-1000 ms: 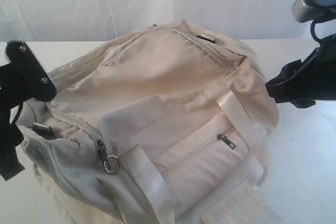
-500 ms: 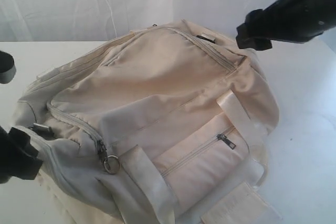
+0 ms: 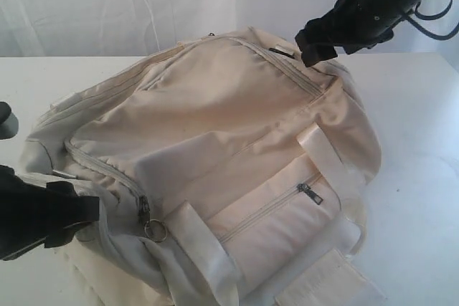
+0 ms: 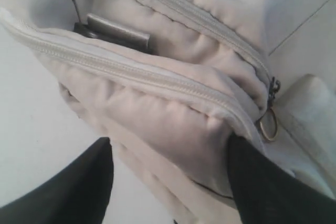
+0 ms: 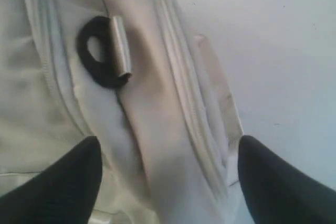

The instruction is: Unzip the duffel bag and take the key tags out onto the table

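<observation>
1. The duffel bag [image 3: 215, 148] lies flat on the table [image 3: 423, 198], with one gripper at each end of it. The main zip looks shut along the stretch in view. The front pocket zip is shut too, its pull [image 3: 307, 191] at the end of the run.
2. Left gripper [image 4: 169, 141]: the fingers are spread wide and nothing is clamped. The padded end corner of the bag bulges into the gap between them. One finger [image 4: 262, 182] lies against the fabric. The other [image 4: 79, 187] is over bare table just beside the bag.
3. The zip ring [image 4: 269, 124] hangs at the end of the main zip, just past the finger that touches the fabric.
4. Right gripper [image 5: 167, 142]: the fingers are also spread wide and hold nothing. It is over the opposite end of the bag, with a zip seam running under the gap. Whether it touches the fabric, I cannot tell.
5. Ahead of the right fingers, a black loop [image 5: 97, 51] with a grey metal tab [image 5: 119, 45] lies on the bag.
6. Bare table shows just beyond one right finger [image 5: 273, 182].
</observation>
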You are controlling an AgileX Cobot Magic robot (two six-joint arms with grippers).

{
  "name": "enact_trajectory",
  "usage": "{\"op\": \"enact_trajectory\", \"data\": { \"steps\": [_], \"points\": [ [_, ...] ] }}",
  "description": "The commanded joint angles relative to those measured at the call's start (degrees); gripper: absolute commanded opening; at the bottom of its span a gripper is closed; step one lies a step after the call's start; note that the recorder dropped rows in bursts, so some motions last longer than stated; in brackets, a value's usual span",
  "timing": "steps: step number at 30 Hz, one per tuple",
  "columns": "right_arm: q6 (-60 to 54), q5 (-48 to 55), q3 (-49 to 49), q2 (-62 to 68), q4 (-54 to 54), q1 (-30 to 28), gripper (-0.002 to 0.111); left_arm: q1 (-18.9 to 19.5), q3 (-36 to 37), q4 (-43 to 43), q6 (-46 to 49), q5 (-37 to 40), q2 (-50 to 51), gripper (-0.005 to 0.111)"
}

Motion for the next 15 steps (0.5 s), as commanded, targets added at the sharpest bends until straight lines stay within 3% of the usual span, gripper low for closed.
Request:
{"op": "enact_trajectory", "data": {
  "steps": [1, 5, 9, 15],
  "points": [
    [-1.04, 0.68, -0.89, 1.06, -0.27, -1.84, 0.068, 0.20, 0.50, -2.92, 0.08, -6.91, -2.03, 0.066],
    [-2.61, -0.53, -0.89, 1.68, 1.79, -2.55, 0.068, 0.20, 0.50, -5.60, 0.59, -2.66, -4.11, 0.066],
    [-7.54, -0.50, -0.89, 3.31, 7.46, -2.79, 0.068, 0.20, 0.50, -11.87, 6.08, -3.79, -6.96, 0.066],
    [-8.41, -0.65, -0.89, 5.22, 7.58, -2.79, 0.068, 0.20, 0.78, -11.32, 7.49, -2.31, -8.35, 0.066]
  ]
}}
